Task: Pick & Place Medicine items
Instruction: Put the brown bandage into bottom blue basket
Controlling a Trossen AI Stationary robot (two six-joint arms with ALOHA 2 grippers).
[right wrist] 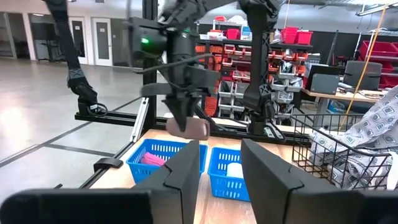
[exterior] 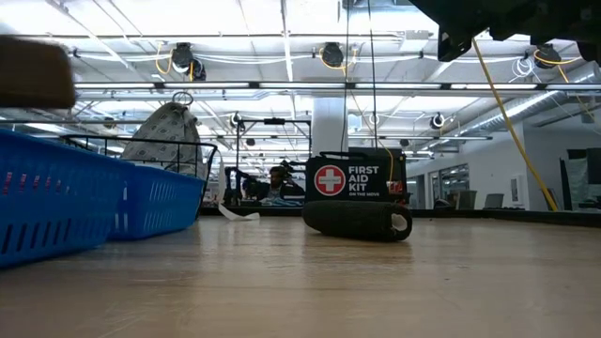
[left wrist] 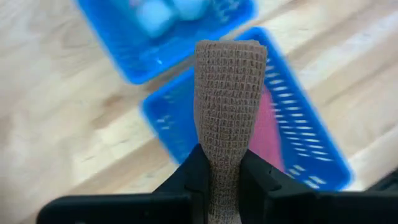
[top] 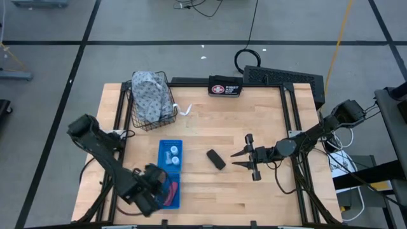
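We find the left gripper (left wrist: 225, 180) clamped on the brown roll (left wrist: 229, 99) above the blue baskets (left wrist: 311, 155), one of them holding something pink; right gripper (top: 247, 154) open, empty.

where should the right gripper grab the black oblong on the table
Across its narrow width at mid-length, coming straight down from above. The black oblong lies flat and alone on the bare wood, angled diagonally, so the fingers should turn to straddle its long sides. The right gripper is open beside it and probably the nearer one; the left gripper is shut on the brown roll.
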